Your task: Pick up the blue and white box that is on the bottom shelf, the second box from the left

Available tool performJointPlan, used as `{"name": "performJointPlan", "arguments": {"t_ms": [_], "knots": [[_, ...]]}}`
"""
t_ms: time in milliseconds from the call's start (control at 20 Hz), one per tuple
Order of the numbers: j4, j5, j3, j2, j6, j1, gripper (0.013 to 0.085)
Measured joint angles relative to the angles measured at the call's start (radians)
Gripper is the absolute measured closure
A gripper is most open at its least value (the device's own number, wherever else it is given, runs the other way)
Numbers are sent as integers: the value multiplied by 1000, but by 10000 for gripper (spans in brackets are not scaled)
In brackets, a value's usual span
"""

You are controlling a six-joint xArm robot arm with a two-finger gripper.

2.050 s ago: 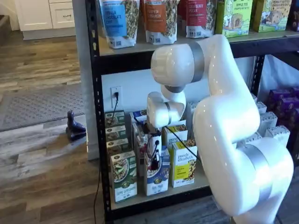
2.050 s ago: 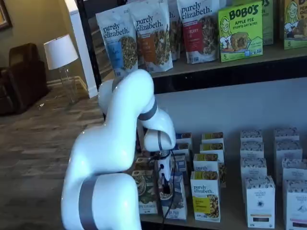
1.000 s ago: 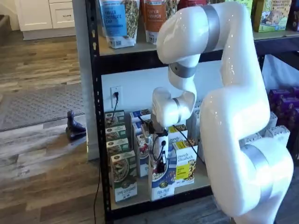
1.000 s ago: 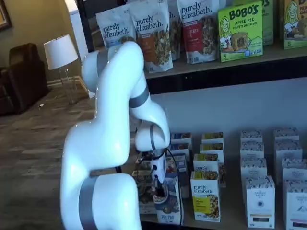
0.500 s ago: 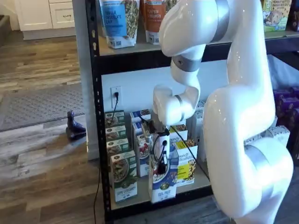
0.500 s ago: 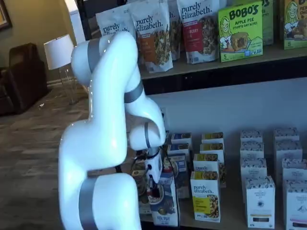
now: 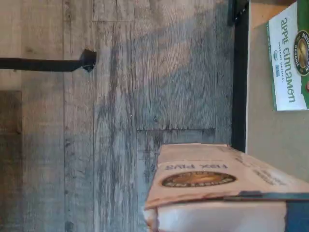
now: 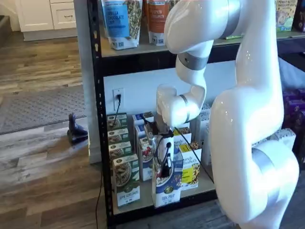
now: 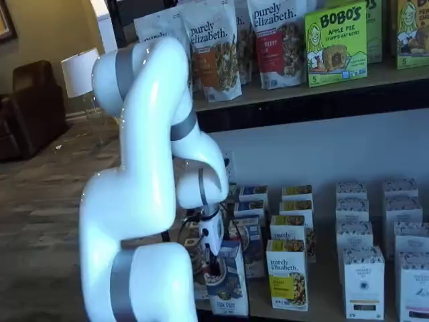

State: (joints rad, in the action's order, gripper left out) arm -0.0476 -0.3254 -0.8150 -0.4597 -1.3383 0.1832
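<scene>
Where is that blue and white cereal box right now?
In both shelf views the blue and white box is in the gripper, lifted out past the bottom shelf's front edge, ahead of the green carton.

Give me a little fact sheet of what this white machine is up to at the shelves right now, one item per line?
Machine: one white arm reaching in front of a black rack
Pincer: pincer closed on the top of the blue and white box
Box position: lifted out past the front edge of the bottom shelf, tilted
Beside it: green-and-white carton and yellow-and-white carton, both upright on the shelf
Shelf above: granola pouches
Floor: grey wood planks
</scene>
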Motion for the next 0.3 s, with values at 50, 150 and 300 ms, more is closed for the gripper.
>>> {"name": "performJointPlan", "arguments": {"t_ms": [50,150,300], "knots": [[-1,0,2,3,2,1,490],[4,-6,4,10,-1,3,490],[-3,-12,7,17,9,6,490]]}}
